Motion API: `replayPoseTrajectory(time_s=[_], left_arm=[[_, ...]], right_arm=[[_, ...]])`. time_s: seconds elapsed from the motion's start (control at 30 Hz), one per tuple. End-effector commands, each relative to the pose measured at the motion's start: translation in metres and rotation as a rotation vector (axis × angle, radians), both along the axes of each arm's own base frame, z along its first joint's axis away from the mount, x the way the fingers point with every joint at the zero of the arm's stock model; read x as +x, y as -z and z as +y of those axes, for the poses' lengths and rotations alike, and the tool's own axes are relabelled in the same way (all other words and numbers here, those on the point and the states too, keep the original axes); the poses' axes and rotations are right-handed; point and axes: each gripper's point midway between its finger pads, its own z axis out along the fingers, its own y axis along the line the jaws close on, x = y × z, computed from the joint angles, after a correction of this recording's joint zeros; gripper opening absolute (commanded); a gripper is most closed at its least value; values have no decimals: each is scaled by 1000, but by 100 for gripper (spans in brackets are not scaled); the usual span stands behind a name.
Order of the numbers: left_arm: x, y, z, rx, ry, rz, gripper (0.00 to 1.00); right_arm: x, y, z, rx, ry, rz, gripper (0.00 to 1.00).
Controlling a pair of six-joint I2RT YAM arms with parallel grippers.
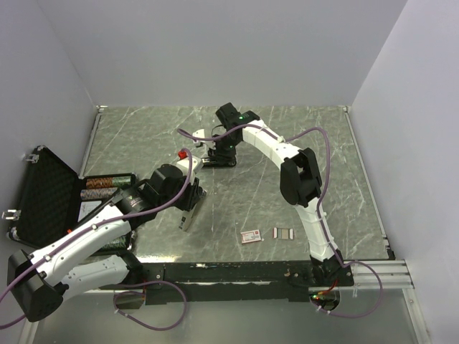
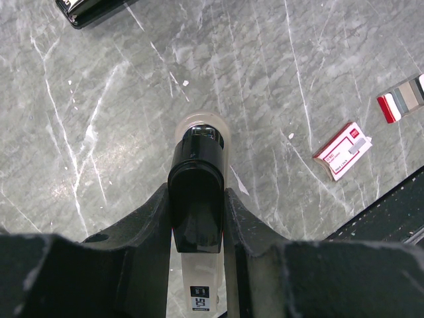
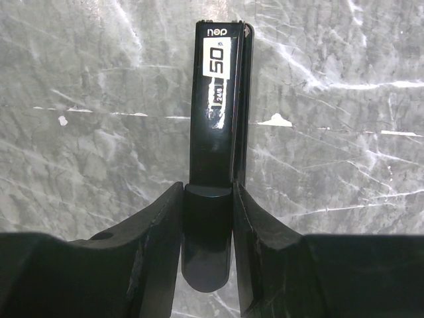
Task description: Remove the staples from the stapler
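My left gripper (image 2: 197,199) is shut on a stapler (image 2: 197,169) with a black top and a pale translucent base, its nose pointing down at the marble table (image 2: 119,99). From above, this gripper (image 1: 190,204) hangs over the near middle of the table. A second, all-black stapler (image 3: 217,99) with a "50" label is held in my shut right gripper (image 3: 207,192), which sits at the far centre (image 1: 221,152). Silver-grey staples (image 1: 285,233) lie in short strips near the front edge, right of a small red-and-white box (image 1: 251,236). In the left wrist view the staples (image 2: 405,98) and the box (image 2: 342,151) lie at right.
An open black case (image 1: 44,197) lies on the table's left edge, with brownish rolls (image 1: 107,185) inside it. The black stapler (image 2: 86,10) shows at the top left of the left wrist view. Grey walls close in the table on three sides.
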Motion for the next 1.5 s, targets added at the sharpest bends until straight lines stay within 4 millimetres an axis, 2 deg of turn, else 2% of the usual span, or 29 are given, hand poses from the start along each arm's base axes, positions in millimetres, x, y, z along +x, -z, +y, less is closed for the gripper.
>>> replayPoseTrajectory(time_s=[0.0,0.6,0.77,0.83,0.87,0.9,1.03,1.17,1.27,1.37,1.43,1.47], left_arm=[[9,-24,-13,-75,23,-73,1],[9,-20,-15,-66,25,-61,1],[10,-19,-13,-61,12,-64,1],[10,-19,-12,-59,8,-66,1],[10,-20,-12,-60,8,-71,1],[11,-21,-12,-62,7,-74,1],[11,-21,-11,-63,4,-77,1],[10,-22,-11,-64,4,-80,1],[9,-24,-13,-73,18,-88,1],[8,-22,-20,-74,49,-82,1],[8,-21,-24,-71,67,-85,1],[8,-19,-26,-66,74,-82,1]], right_arm=[[8,-7,15,67,-20,-31,31],[19,8,18,70,27,-33,48],[31,-1,25,100,45,-73,53],[38,-14,31,137,61,-110,73],[44,-27,34,166,66,-146,84],[44,-36,37,185,63,-155,100],[43,-83,45,277,53,-210,100],[28,-121,44,322,54,-260,100],[16,-144,33,338,95,-302,100],[10,-158,15,381,276,-298,100],[-5,-173,5,433,394,-234,100],[-16,-189,-1,480,430,-223,100]])
